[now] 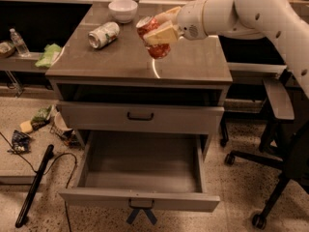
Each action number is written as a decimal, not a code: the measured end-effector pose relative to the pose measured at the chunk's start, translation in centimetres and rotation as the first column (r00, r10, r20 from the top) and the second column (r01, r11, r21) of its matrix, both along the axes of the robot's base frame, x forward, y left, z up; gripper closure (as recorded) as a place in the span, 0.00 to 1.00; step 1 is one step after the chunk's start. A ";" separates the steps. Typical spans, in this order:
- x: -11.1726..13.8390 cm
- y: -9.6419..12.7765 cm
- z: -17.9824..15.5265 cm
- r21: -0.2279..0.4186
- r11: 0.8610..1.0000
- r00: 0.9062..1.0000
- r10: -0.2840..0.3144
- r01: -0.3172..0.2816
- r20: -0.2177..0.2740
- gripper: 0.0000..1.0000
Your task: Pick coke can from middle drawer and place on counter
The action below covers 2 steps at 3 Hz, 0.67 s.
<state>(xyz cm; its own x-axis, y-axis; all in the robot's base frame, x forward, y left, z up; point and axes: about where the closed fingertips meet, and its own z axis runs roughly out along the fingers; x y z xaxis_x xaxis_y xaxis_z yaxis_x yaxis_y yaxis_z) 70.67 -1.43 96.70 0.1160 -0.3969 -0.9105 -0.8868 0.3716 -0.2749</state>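
Observation:
The red coke can (155, 48) is held tilted in my gripper (160, 27), above the middle of the counter (116, 62). The cream-coloured fingers (163, 34) are shut on the can's upper half; its lower red end shows below them. The white arm reaches in from the upper right. The open drawer (141, 173) below the counter is pulled out and nothing shows inside it. A bright white arc (155, 70) marks the counter just under the can.
A white-silver can (103, 35) lies on its side at the counter's back left, and a white bowl (122, 9) stands behind it. An office chair (280, 129) is at the right. Litter and a black cable (34, 178) lie on the floor at the left.

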 end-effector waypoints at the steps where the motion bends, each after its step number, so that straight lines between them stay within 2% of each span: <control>1: 3.3 0.6 -1.5 -0.026 0.999 0.999 -0.033 0.033 0.015 1.00; 2: 5.8 1.3 -3.0 -0.051 0.996 0.997 -0.067 0.069 0.026 1.00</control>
<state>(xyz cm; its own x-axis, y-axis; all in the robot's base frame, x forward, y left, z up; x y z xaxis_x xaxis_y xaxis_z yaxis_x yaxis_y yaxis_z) 76.51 -0.11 93.73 0.1092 -0.4514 -0.8856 -0.8527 0.4154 -0.3169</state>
